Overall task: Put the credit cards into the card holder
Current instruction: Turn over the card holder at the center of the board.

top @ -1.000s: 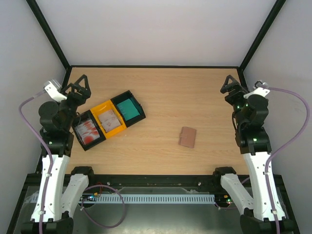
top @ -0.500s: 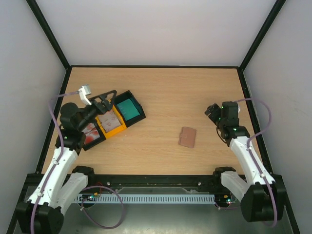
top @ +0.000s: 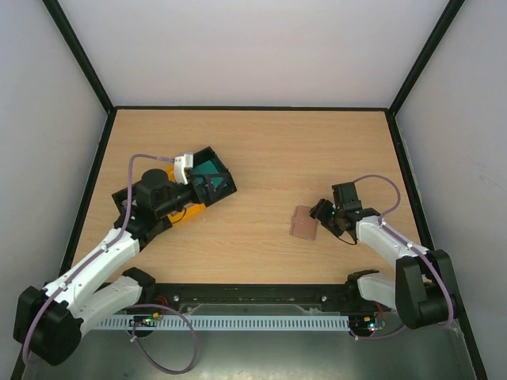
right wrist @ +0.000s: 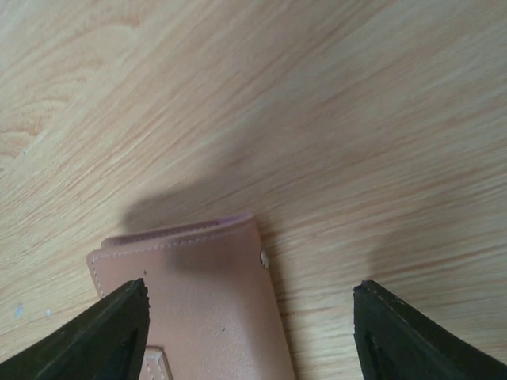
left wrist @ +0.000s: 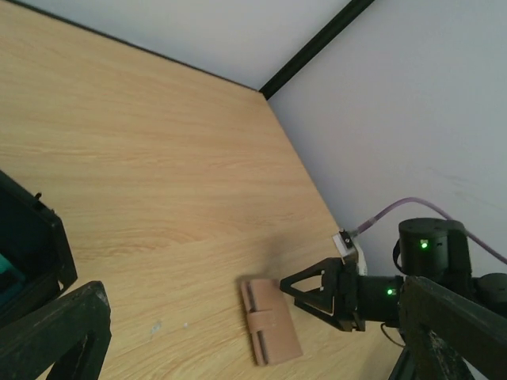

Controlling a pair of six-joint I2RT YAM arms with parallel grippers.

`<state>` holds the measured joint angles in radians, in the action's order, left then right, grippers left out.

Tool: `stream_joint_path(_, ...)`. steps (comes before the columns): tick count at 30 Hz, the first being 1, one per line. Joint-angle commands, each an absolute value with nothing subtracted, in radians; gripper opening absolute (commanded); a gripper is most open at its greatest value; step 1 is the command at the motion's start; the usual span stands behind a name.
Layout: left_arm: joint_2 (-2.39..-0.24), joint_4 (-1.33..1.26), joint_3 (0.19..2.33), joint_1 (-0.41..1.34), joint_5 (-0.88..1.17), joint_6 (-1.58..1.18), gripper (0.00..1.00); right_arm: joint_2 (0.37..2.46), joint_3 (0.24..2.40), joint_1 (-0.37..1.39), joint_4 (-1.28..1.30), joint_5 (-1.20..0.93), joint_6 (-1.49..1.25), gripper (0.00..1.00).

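The brown card holder (top: 303,223) lies flat on the wooden table right of centre, also seen in the left wrist view (left wrist: 271,321). My right gripper (top: 321,214) is low at its right edge and open. In the right wrist view the jaws (right wrist: 249,293) straddle the holder's corner (right wrist: 190,293) without touching it. My left gripper (top: 204,188) hovers open over the trays, with nothing between its fingers (left wrist: 253,286). A teal credit card (top: 207,169) shows in the far black tray. The other credit cards are hidden under the left arm.
A row of three open trays sits at the left: the black one (top: 215,153) with the teal card, a yellow one (top: 193,210) and another mostly covered by the left arm. Black frame posts and white walls border the table.
Both arms have swung in from the sides. The left gripper came over the trays; the right gripper dropped low to the card holder's right edge.
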<state>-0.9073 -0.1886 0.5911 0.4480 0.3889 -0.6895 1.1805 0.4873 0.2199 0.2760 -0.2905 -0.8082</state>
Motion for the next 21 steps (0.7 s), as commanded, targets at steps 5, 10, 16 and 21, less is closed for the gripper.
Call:
stream_joint_path(5, -0.993, -0.197, 0.567, 0.525, 0.329, -0.690, 1.00, 1.216, 0.427, 0.254, 0.207, -0.409, -0.802, 0.58)
stream_joint_path(10, -1.124, -0.207, 0.584, 0.587, 0.319, -0.715, 1.00, 1.229, 0.412, 0.276, 0.150, -0.464, -0.820, 0.48)
stream_joint_path(16, -1.331, -0.201, 0.665, 0.679, 0.325, -0.713, 1.00, 1.279, 0.399, 0.336, 0.047, -0.518, -0.876, 0.47)
stream_joint_path(21, -1.516, -0.197, 0.752, 0.754, 0.351, -0.721, 0.95, 1.322, 0.399, 0.416, -0.086, -0.556, -0.944, 0.47)
